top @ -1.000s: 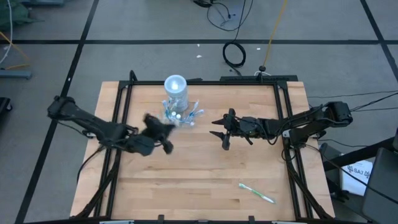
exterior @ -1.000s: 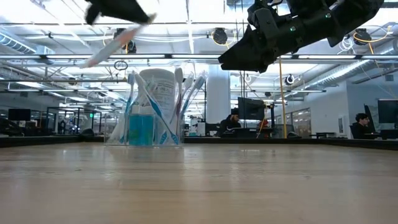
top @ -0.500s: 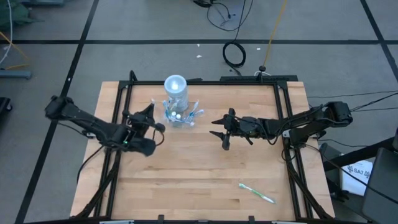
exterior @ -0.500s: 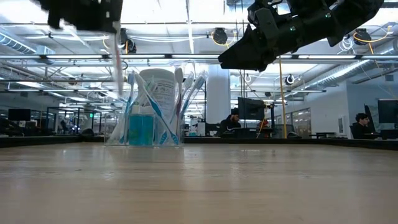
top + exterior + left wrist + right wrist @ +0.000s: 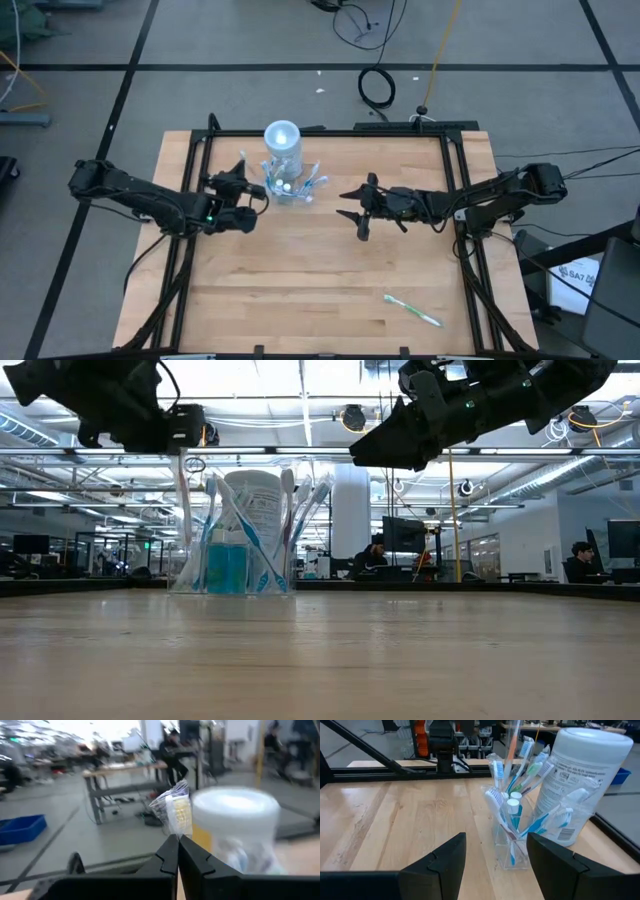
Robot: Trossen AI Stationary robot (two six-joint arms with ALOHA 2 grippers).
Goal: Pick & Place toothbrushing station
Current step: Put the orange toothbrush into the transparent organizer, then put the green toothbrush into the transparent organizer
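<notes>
The toothbrushing station (image 5: pixel 284 168) stands at the far middle of the table. It is a tall white cylinder with a pale round top (image 5: pixel 592 742) and a low clear tray (image 5: pixel 512 852) holding several toothbrushes and teal tubes. My left gripper (image 5: pixel 244 186) is just left of it, shut on a wrapped toothbrush (image 5: pixel 183 490) that stands upright. My right gripper (image 5: pixel 356 211) hovers open and empty to the station's right, above the table (image 5: pixel 400 420). My left gripper pinches the wrapped toothbrush (image 5: pixel 177 820) between its two fingers, which come level from the table's left and lie across it. The wrapped end sticks up above the fingers; the shaft (image 5: pixel 184 500) hangs upright below them, clear of the table, close beside the station's left side.
A loose green and white toothbrush (image 5: pixel 413 310) lies on the table near the front right. A black frame (image 5: pixel 200 150) runs along the table's left, far and right sides. People sit at desks in the room beyond (image 5: pixel 375 555).
My left gripper has moved toward the table's far edge and to the left, turning as it went. The toothbrush, slanted a second ago, now stands upright and has come lower beside the station. My right gripper has kept still.
</notes>
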